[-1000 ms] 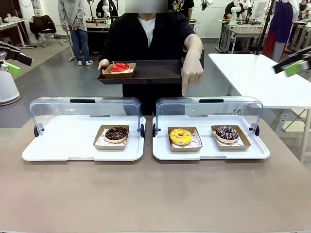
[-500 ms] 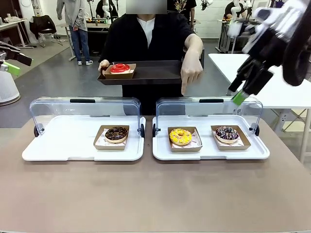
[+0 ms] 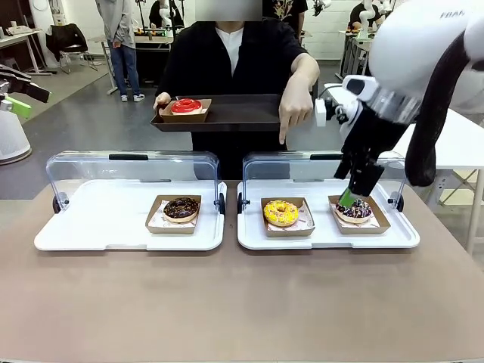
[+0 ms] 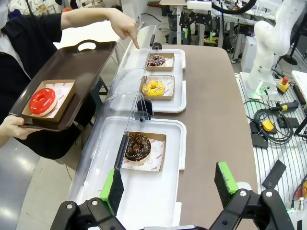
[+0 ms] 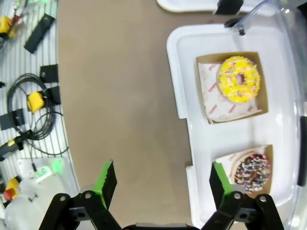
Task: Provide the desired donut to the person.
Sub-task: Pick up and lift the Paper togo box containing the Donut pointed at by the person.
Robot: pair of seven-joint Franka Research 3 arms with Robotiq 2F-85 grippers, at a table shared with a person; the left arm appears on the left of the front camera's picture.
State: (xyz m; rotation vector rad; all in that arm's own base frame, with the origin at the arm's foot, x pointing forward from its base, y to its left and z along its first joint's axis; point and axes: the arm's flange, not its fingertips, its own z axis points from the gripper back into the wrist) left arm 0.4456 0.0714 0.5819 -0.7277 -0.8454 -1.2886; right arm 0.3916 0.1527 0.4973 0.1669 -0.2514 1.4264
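The person in a black top holds a dark tray carrying a red donut and points a finger down toward the yellow donut in its box. My right gripper hangs open just above the dark sprinkled donut beside it. In the right wrist view the right gripper is open over the table edge, with the yellow donut and the sprinkled donut to its right. My left gripper stays high at the far left, and the left gripper stands open.
Two white trays with raised clear lids stand side by side. A chocolate donut sits boxed in the left one. A bystander stands far back. A white table is at the right.
My right arm has swung in from the upper right and come down over the right tray, above the sprinkled donut. The person keeps pointing; the left arm has not moved.
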